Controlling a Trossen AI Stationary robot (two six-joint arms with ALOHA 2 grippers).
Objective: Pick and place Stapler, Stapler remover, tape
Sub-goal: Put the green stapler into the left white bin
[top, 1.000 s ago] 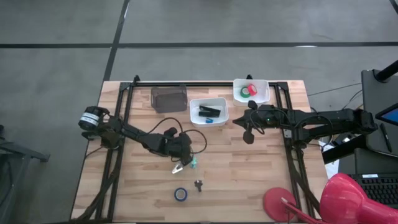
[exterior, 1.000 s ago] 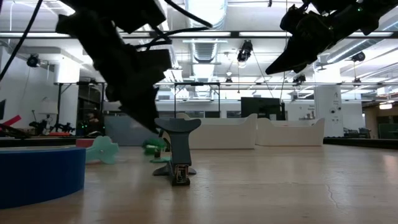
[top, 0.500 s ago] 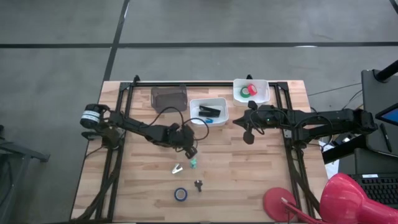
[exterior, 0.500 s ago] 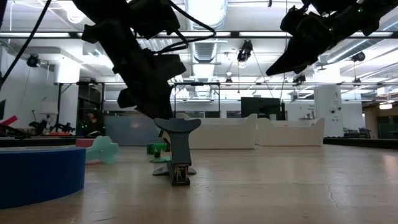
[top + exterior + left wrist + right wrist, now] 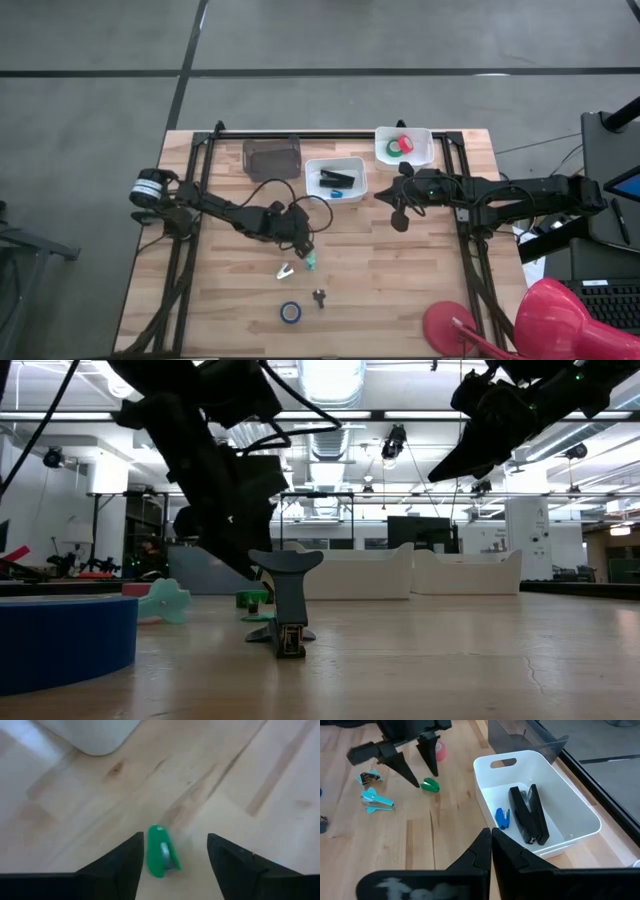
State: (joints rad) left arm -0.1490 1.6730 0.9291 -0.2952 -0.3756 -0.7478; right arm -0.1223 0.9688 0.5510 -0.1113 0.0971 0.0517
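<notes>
Between the spread fingers of the left gripper (image 5: 175,865) lies a small green staple remover (image 5: 161,852), flat on the wooden table (image 5: 250,765) and closer to one finger than the other. That off-centre lie is the likely trouble: if the fingers close from here, the nearer one may nudge the piece and skid or turn it out of the pinch, and it looks light enough to slip. The right gripper (image 5: 490,845) waits beside the white bin (image 5: 580,810) with its fingers together, holding nothing. Its wrist view shows what the left wrist view cannot: the black stapler (image 5: 527,815) already in that bin with a blue remover (image 5: 502,817), and a pink tape roll (image 5: 440,751) just behind the left gripper. The high view shows the blue tape (image 5: 290,312), well apart, toward the near edge.
</notes>
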